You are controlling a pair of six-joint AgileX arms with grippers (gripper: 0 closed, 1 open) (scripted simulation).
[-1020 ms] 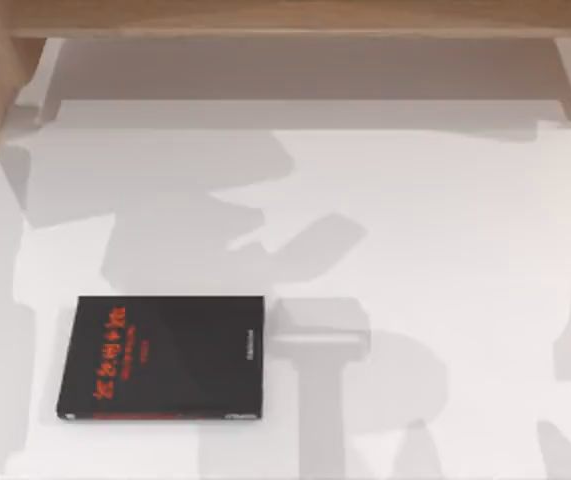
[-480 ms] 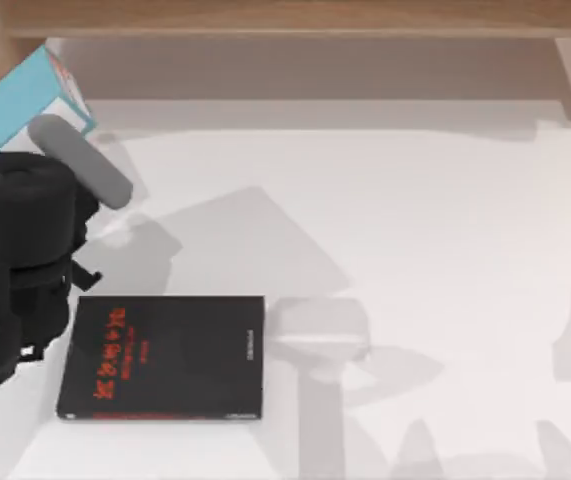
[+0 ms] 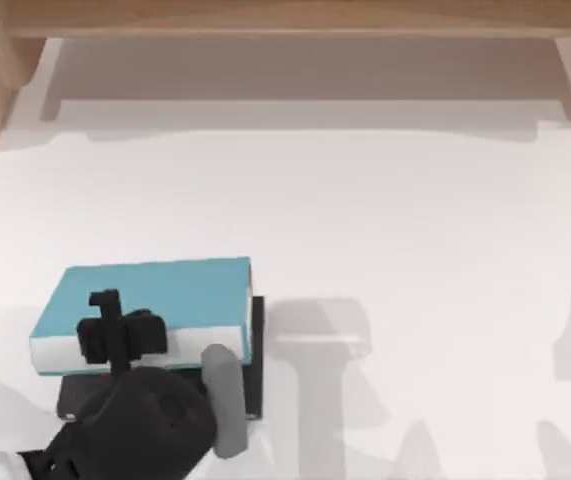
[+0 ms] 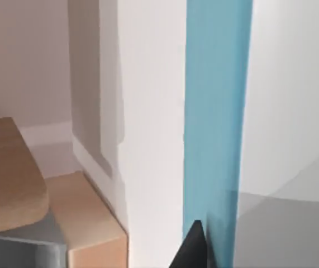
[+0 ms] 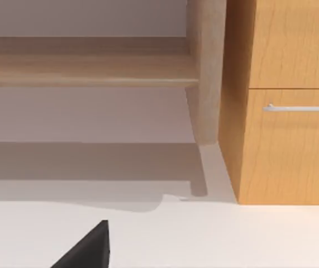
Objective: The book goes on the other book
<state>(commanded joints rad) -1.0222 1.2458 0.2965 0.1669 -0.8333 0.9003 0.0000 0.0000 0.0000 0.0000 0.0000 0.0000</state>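
Within the last second the blue book (image 3: pixel 150 300) has come from the counter's far left corner, where half a second ago the left arm carried it tilted beside the wooden shelf, to the near left part of the counter (image 3: pixel 415 220). It now lies flat and level directly over the black book (image 3: pixel 256 360), of which only a dark strip along the right side and a sliver at the near edge show. The two look roughly aligned, the blue one shifted a little toward the far edge.

The left tool (image 3: pixel 115 335) reaches in from the near edge and grips the blue book at its white page side, fingers closed on it; in the left wrist view the blue cover (image 4: pixel 215 111) runs straight out from a black fingertip (image 4: pixel 193 245).

Whether the blue book already rests on the black one or hangs just above it cannot be told from above. By the look of it the carry is done, and what remains is a short lowering, if any, and the release.

The right tool (image 5: pixel 86 248) sits parked, facing the wooden cabinet (image 5: pixel 282 100); whether it is wide or narrow cannot be told.
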